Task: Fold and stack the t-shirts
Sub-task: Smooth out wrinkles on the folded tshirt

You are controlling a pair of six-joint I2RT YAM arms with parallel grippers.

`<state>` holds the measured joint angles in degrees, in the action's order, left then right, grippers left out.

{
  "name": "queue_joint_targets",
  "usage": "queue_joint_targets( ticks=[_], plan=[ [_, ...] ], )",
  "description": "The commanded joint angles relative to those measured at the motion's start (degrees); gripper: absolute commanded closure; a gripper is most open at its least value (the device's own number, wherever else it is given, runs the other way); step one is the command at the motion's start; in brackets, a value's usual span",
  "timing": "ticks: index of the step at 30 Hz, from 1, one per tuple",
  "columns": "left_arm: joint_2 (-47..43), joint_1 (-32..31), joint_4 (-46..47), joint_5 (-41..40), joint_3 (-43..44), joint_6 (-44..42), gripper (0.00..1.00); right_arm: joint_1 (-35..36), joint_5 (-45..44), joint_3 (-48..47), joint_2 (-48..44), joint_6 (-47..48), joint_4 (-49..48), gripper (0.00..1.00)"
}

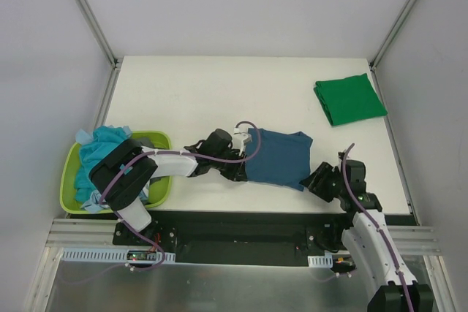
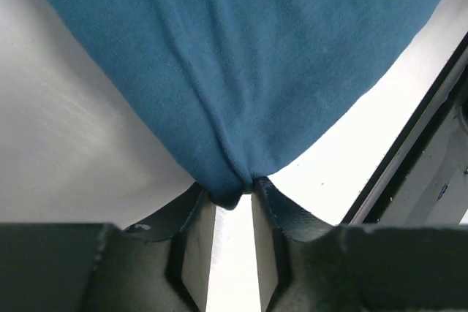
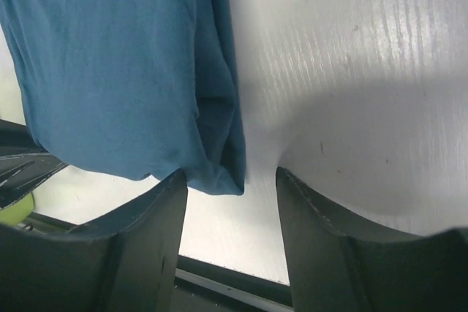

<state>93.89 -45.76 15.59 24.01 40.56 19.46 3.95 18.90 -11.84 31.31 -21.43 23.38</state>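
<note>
Centre of top view: blue tee (image 1: 281,157) lies flat on the counter (image 1: 197,93), roughly squared off, near the lower edge. Left arm reaches across from lower left to the tee's left edge. Right arm comes in from lower right to its lower right corner.

Left claw (image 2: 234,196): narrow, pinching a corner of the blue tee. Left wrist view shows the cloth puckered into a point and nipped between the two fingers (image 2: 196,242), folds fanning up and away from the grip. Rest of the cloth fills the upper frame, white counter either side.

Right claw (image 3: 230,180): wide, holding nothing. Right wrist view: the tee's corner, with a doubled edge, sits in the gap just at the left-of-frame finger (image 3: 146,231). The other finger stands apart from the cloth, over bare counter.

Green tee (image 1: 349,99): folded, upper right of the counter, well apart from the blue one and both arms.

Basket (image 1: 67,180): lime, lower left of the top view, beside the left arm's base. Turquoise tee (image 1: 102,145) is heaped in it, spilling over the upper rim; the left arm's dark body covers part of it. Grey patch at the basket's upper right, can't tell what.
</note>
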Motion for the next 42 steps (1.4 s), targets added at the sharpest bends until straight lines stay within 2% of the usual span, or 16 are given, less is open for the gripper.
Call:
queue_joint_targets(
  ticks=[1, 6, 9, 16, 18, 20, 21, 25, 31, 37, 40, 42],
  plan=[
    [1.5, -0.3, 2.1, 0.2, 0.2, -2.1, 0.77, -0.3, 1.2, 0.8, 1.8, 3.1, -3.0, 0.47],
    [2.2, -0.3, 2.1, -0.3, 0.8, -2.2, 0.86, -0.2, 5.4, 1.7, 4.3, 3.2, -7.8, 0.5],
    [2.5, -0.2, 2.0, 0.1, 1.2, -2.3, 1.0, -0.2, 7.7, 1.8, 6.9, 3.1, -9.5, 0.55],
    [2.1, -0.2, 2.2, -1.3, 0.6, -1.5, 1.0, -0.1, 10.3, 2.5, 8.6, 2.4, -11.8, 0.7],
    [1.9, -0.2, 2.1, -2.1, 0.3, -1.3, 1.0, -0.1, 9.4, 2.3, 7.9, 2.4, -11.3, 0.81],
    [1.2, -0.2, 0.9, -5.2, -0.1, -0.5, 1.0, -0.1, 8.4, 1.7, 6.2, 1.9, -9.8, 0.98],
    [0.6, -0.3, -0.2, -7.4, -0.2, -0.2, 1.0, -0.1, 7.9, 1.0, 5.0, 2.4, -8.0, 1.0],
    [-4.0, -0.3, -1.6, -11.4, -2.1, 0.2, 1.0, -0.2, 3.1, -3.9, 1.3, 5.6, 2.7, 0.99],
    [-7.3, -0.2, -4.1, -9.6, -3.7, 1.5, 1.0, -0.2, 1.2, -6.8, 1.2, 7.6, 9.1, 1.0],
    [-7.3, -0.3, -6.4, -7.7, -6.9, 6.8, 1.0, -0.2, 1.2, -5.8, 2.8, 5.0, 13.4, 1.0],
    [-7.1, -1.0, -6.4, -6.7, -7.9, 8.7, 1.0, -0.2, 0.3, -4.3, 2.4, 2.5, 13.4, 0.91],
    [-6.9, -2.0, -6.4, -5.6, -7.6, 8.8, 1.0, -0.1, 0.0, -4.0, 2.2, 2.3, 13.6, 0.74]
  ],
)
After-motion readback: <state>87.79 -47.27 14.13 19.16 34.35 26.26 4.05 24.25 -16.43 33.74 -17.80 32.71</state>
